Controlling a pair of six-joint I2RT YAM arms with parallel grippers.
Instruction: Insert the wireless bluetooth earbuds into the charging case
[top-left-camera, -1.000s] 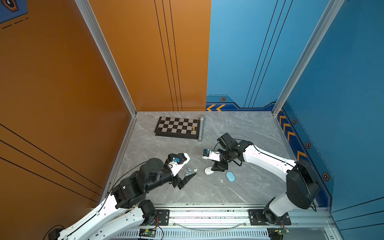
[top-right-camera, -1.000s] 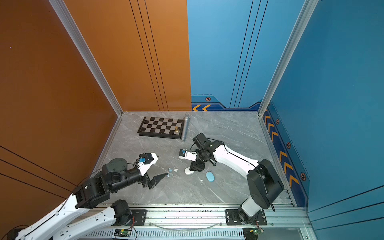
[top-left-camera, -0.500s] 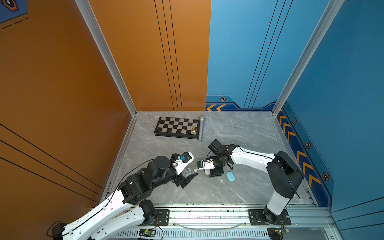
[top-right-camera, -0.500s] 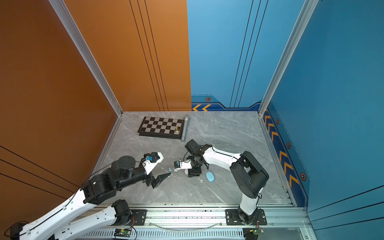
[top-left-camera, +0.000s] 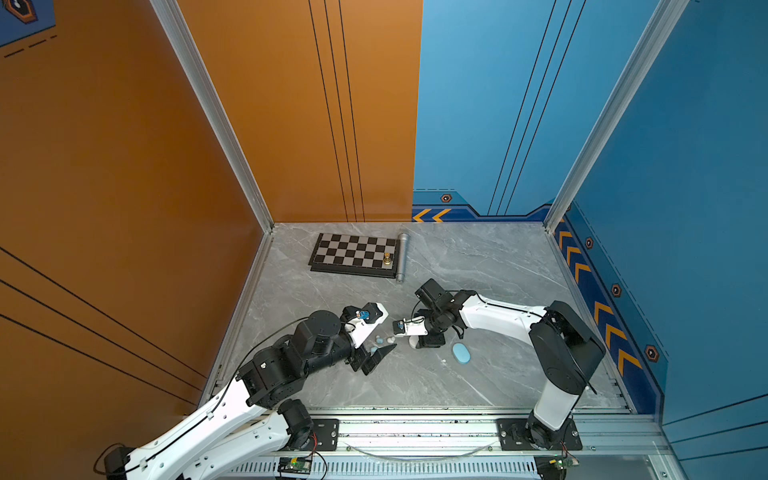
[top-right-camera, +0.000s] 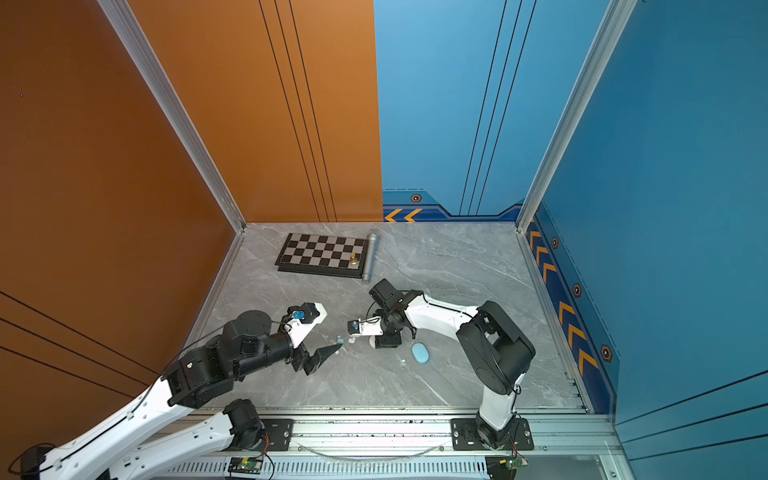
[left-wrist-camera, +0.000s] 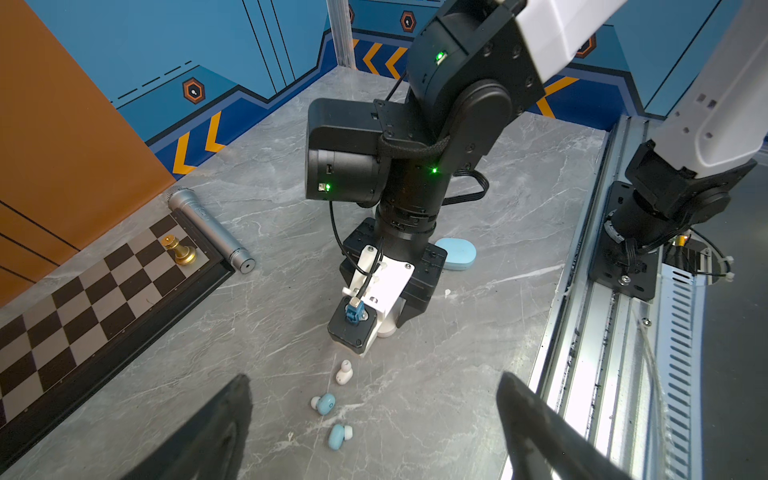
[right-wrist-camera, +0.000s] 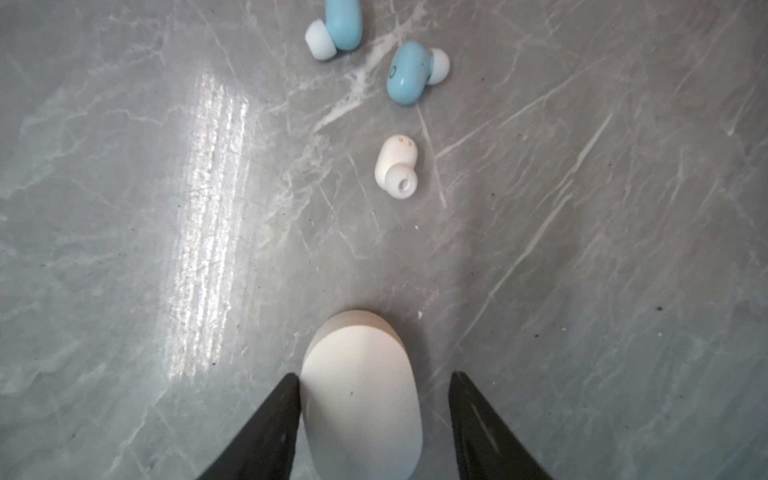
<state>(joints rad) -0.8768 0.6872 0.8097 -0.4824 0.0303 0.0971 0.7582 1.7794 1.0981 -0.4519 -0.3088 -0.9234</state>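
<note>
Matte off-white plastic, the oval charging case (right-wrist-camera: 359, 395) lies on the grey marbled tabletop (right-wrist-camera: 124, 208). Its long axis runs along the reach of the right claw (right-wrist-camera: 374, 375). That claw stands spread astride it: one finger meets the case's side, the other is clear of it. Just beyond, the white earbud (right-wrist-camera: 395, 168) turns its silicone tip toward the case; only the right wrist view shows its gold contacts. Two glossy light-blue earbuds (right-wrist-camera: 409, 70) lie past it. The left claw (left-wrist-camera: 374, 375) is spread wide near the buds. The left wrist view alone shows the blue case (left-wrist-camera: 457, 253) close up, behind the right arm.
</note>
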